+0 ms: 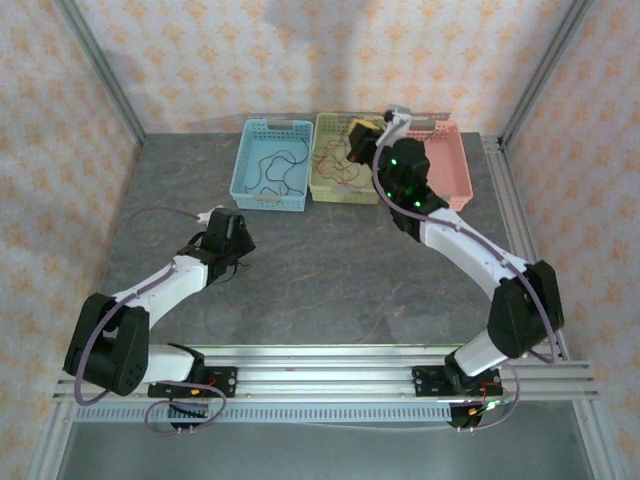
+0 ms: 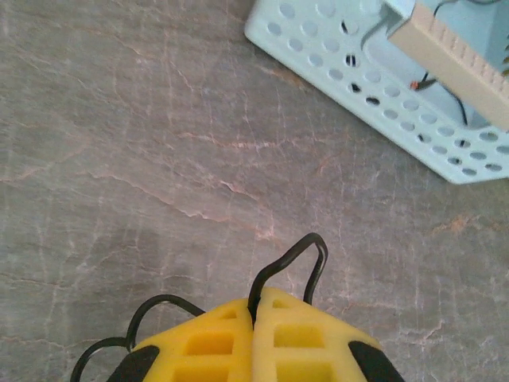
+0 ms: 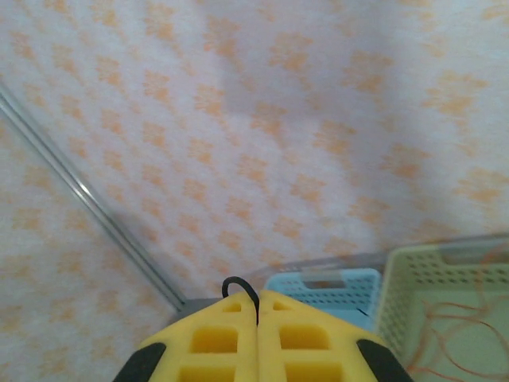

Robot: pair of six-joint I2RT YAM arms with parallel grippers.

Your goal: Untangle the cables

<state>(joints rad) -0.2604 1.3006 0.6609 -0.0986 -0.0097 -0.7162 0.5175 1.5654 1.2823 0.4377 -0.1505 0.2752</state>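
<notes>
The low left end effector (image 2: 254, 301) and the high right end effector (image 3: 257, 301) each pinch a black cable (image 2: 312, 253) with fingers fully closed, probably to separate strands.

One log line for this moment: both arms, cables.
left end effector shut on black cable, low over table | right end effector shut on second black cable, above green basket
</notes>
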